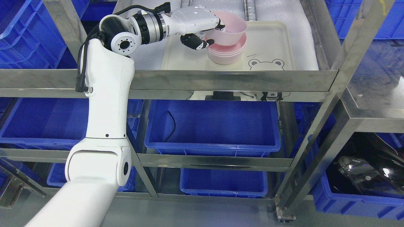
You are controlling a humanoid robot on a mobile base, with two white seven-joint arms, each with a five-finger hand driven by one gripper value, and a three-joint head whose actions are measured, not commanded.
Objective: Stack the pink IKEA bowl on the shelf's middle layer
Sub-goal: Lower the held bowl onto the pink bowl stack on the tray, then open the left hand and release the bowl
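Bowl (229, 30) atop bowl stack (226, 53) on tray (271, 47)

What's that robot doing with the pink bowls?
The left robot hand is holding a pink bowl by its rim, tilted, right over a stack of pink bowls. The stack sits on a cream tray with a bear drawn on it, up on a metal shelf. The held bowl looks partly settled into the stack but not yet flat. Blue bins fill the shelves below. The other arm isn't in the picture.
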